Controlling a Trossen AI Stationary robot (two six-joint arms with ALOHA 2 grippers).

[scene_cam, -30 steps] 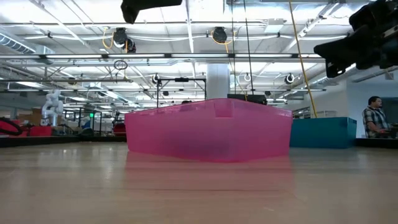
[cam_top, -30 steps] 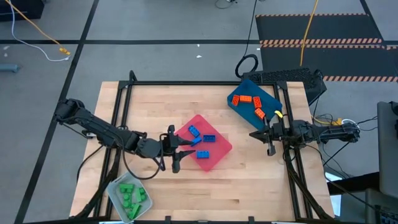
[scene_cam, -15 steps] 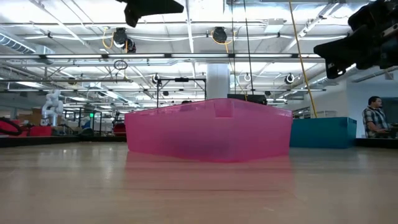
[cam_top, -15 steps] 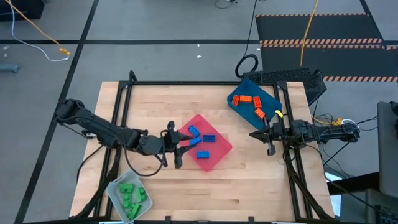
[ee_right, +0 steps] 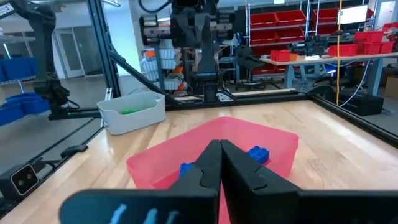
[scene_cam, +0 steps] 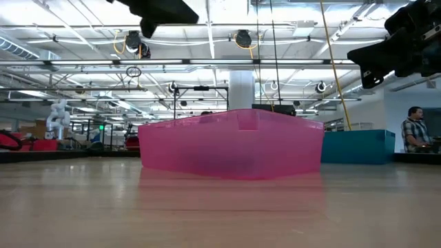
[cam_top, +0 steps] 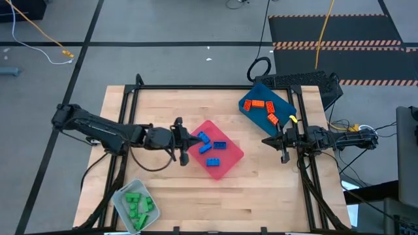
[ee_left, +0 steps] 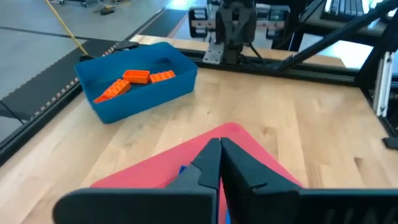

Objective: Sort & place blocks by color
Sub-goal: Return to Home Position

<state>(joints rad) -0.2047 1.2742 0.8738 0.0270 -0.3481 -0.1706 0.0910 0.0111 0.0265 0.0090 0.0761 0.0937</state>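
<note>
Blue blocks [cam_top: 220, 144] in red tray [cam_top: 232, 157]. Left end effector [cam_top: 188, 140] pressed together at tray's edge. Right end effector [cam_top: 268, 140] pressed together, near blue tray [cam_top: 282, 104].

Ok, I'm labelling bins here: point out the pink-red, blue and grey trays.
pink-red tray [cam_top: 230, 156]: high view, bare floor near its right corner.
blue tray [cam_top: 264, 93]: high view, bare floor beyond the orange bricks.
grey tray [cam_top: 124, 191]: high view, its rim.

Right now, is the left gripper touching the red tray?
Apart. Low view shows the left gripper hanging well above the red tray's rim, open air between.
</note>
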